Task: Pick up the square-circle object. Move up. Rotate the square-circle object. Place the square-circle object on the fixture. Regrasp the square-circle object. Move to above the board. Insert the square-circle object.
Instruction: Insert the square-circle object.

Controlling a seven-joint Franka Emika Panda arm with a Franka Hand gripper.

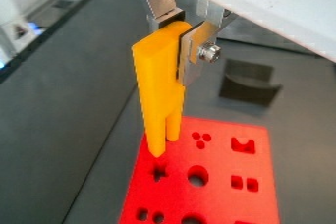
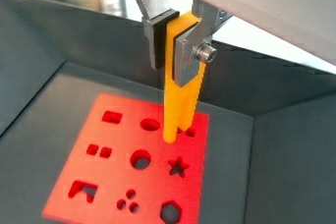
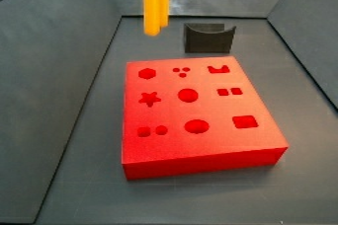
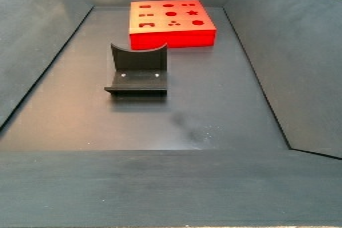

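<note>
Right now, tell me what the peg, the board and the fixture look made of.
Square-circle object, held upright in the gripper above the board: yellow, smooth, matte, probably plastic. Board: uniform red slab with clean-cut recesses, likely plastic too. Fixture: dull dark grey; metal or plastic, cannot tell. Gripper fingers: bare shiny metal.

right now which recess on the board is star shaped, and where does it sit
The star recess on the board, beside the big circle. Gripper holds the square-circle object above.

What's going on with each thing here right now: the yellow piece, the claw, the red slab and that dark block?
Square-circle object: held upright, in the air above the board.
Gripper: jaws shut on the object's top end.
Board: flat on the floor, recesses all empty.
Fixture: on the floor, empty.
</note>
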